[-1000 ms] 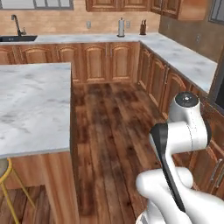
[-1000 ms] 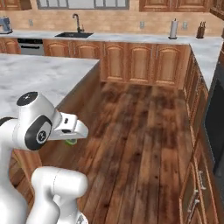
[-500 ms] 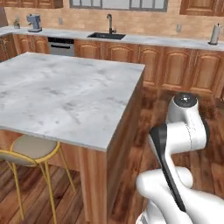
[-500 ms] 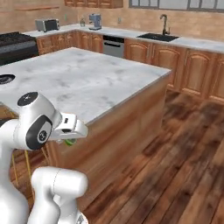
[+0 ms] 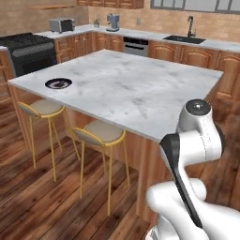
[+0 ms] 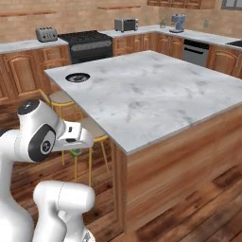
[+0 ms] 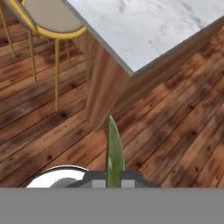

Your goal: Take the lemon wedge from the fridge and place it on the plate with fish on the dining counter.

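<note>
The gripper was clamped on the lemon wedge, held low beside the bench; the carry was apparently under way; next came reaching the plate with fish at the far corner.

No readable text anywhere (no labels either).

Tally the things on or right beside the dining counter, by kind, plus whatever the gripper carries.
Plate with fish: 1, on the dining counter
Stools: 2, at the counter's near side
Lemon wedge: 1, pinched in the shut gripper
Total: 4
</note>
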{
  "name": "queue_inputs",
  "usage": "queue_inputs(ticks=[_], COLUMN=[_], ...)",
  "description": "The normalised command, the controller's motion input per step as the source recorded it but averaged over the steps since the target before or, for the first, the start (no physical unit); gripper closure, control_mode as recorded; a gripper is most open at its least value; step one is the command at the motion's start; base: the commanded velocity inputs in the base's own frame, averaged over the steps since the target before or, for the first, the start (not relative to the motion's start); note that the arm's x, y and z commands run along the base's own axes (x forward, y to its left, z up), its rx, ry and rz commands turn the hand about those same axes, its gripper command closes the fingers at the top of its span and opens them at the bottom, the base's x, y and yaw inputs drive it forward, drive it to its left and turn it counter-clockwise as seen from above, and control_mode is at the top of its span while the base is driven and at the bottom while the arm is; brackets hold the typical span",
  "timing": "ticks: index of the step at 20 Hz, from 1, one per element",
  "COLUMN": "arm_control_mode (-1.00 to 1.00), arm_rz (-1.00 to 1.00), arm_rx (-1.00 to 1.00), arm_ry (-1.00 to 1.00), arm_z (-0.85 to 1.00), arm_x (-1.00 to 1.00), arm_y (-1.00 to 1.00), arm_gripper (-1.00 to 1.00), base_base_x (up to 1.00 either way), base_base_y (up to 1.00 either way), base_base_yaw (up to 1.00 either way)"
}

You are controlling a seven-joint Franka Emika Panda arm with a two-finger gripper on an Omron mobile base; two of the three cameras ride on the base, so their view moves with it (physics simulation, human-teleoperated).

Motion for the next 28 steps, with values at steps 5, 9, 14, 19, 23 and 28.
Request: queue_inputs(ticks=[5, 9, 14, 19, 23, 28], arm_control_mode=[1.00, 1.00, 1.00, 1.00, 1.00, 1.00], arm_rz=[0.00, 0.00, 0.00, 0.00, 0.00, 0.00], arm_rx=[0.00, 0.00, 0.00, 0.00, 0.00, 0.00], arm_ry=[0.00, 0.00, 0.00, 0.00, 0.00, 0.00], arm_z=[0.00, 0.00, 0.00, 0.00, 0.00, 0.00], arm_x=[0.00, 0.00, 0.00, 0.00, 0.00, 0.00], arm_y=[0.00, 0.00, 0.00, 0.00, 0.00, 0.00], arm_gripper=[1.00, 1.00, 1.00, 1.00, 1.00, 1.00], base_base_x=[0.89, 1.00, 1.00, 1.00, 0.99, 1.00], base_base_y=[0.97, 0.99, 1.00, 1.00, 1.00, 1.00], base_base_yaw=[-0.14, -0.23, -0.24, -0.30, -0.31, -0.32])
